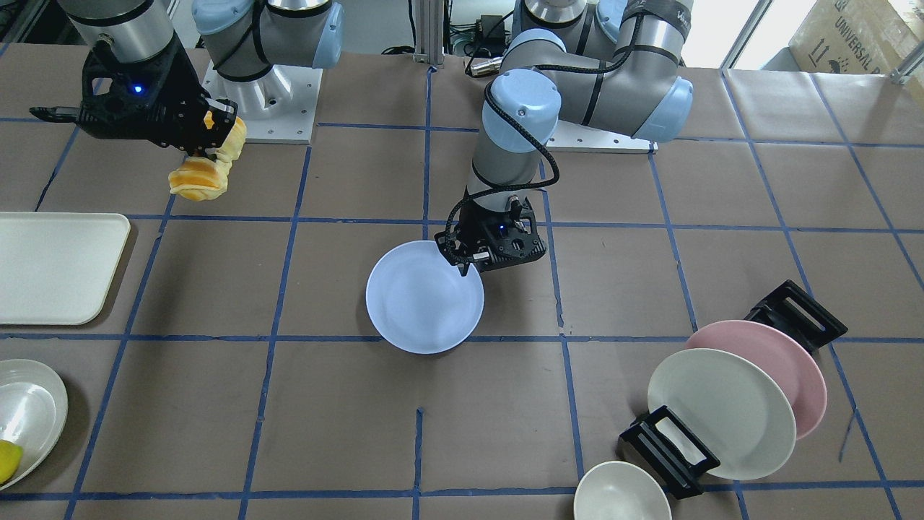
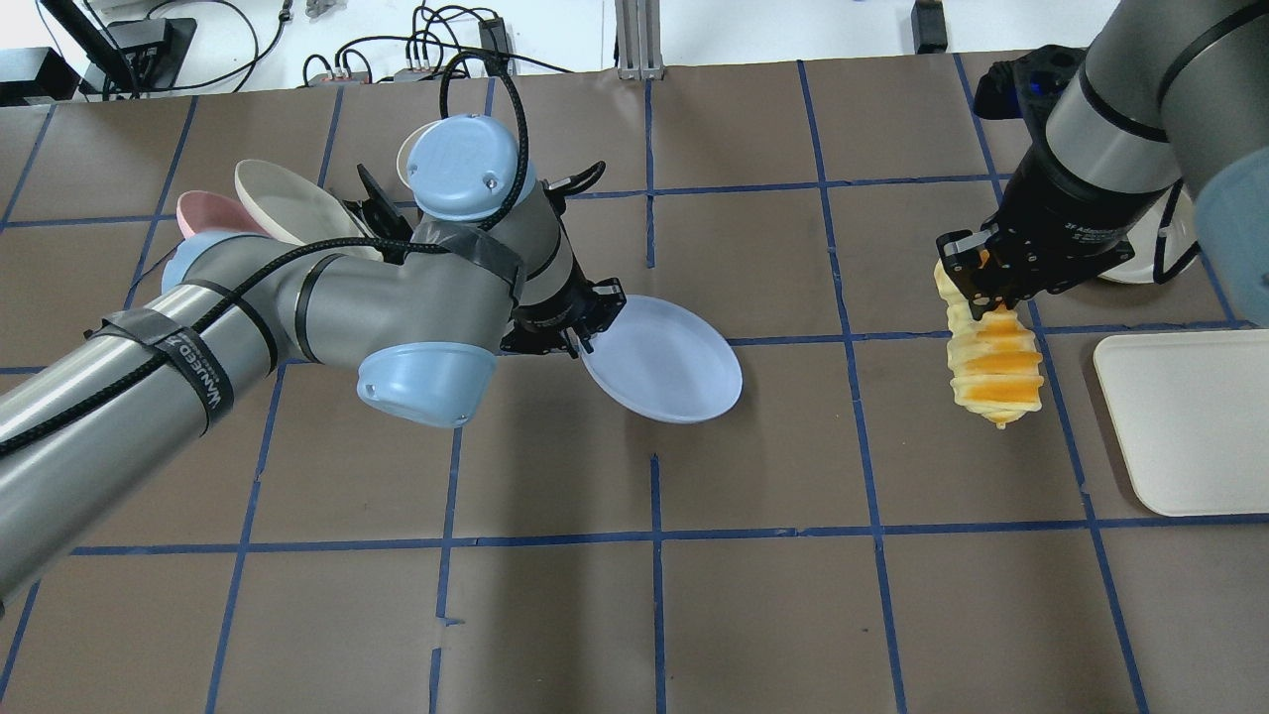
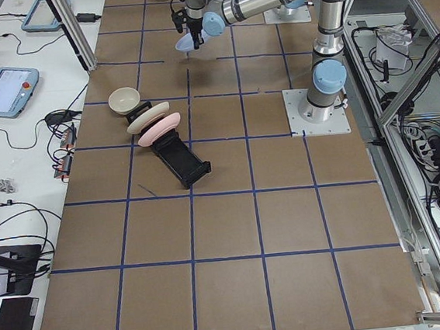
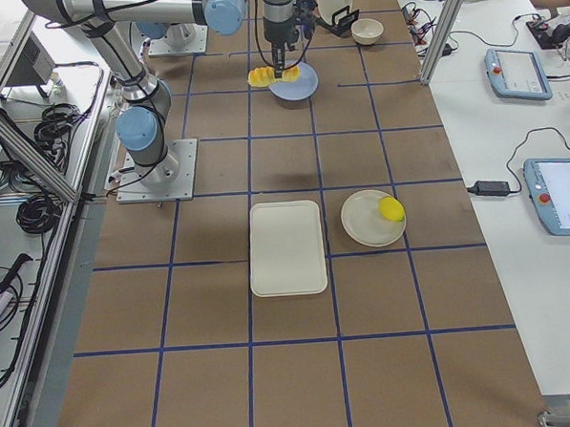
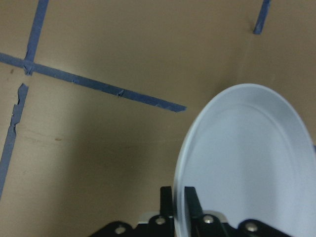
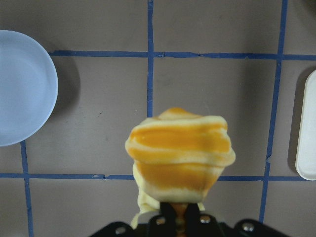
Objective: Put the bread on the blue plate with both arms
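The blue plate [image 2: 662,359] hangs near the table's middle, gripped at its rim by my left gripper [image 2: 573,337], which is shut on it. The left wrist view shows that plate's rim between the two fingers [image 5: 191,202]. In the front view my left gripper [image 1: 464,267] holds the plate [image 1: 424,297] by its right edge. The striped orange-and-yellow bread [image 2: 993,362] hangs from my right gripper [image 2: 981,293], shut on its middle, well above the table on the right. Seen from the right wrist, the bread [image 6: 180,153] fills the centre, with the plate [image 6: 22,86] off to the left.
A cream tray [image 2: 1185,421] lies just right of the bread. A black rack [image 1: 671,451] holds a pink plate [image 1: 790,368] and a cream plate [image 1: 722,412], with a cream bowl [image 1: 621,495] beside it. Another cream plate [image 1: 29,415] carries a small yellow piece [image 1: 7,458].
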### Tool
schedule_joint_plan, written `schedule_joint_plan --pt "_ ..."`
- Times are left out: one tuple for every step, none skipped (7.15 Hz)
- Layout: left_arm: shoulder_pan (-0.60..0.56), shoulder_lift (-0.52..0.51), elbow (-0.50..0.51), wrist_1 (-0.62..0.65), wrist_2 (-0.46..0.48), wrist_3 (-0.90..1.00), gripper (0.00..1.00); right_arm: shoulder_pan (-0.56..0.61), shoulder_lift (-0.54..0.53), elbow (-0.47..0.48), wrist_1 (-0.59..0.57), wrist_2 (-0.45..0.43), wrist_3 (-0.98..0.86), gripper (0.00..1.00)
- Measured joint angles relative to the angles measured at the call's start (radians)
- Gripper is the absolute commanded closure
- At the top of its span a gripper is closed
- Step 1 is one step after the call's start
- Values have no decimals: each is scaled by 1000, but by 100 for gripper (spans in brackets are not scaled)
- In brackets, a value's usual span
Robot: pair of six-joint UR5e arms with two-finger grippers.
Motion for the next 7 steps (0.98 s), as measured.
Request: schedule_joint_plan --pt "0 4 -5 2 1 5 0 0 1 0 -2 2 0 92" --pt "8 6 -3 3 3 41 0 2 5 0 -7 13 2 92" --pt "38 8 3 3 6 151 0 9 14 0 -22 39 6 92" --pt "113 12 11 1 9 340 0 28 29 2 -47 65 11 92" --pt "207 24 15 -9 7 515 0 63 60 3 -84 77 14 92" --pt "294 48 18 -39 6 654 0 118 104 3 -138 80 19 92" --pt "362 79 26 -101 6 749 0 177 156 1 -197 81 38 92"
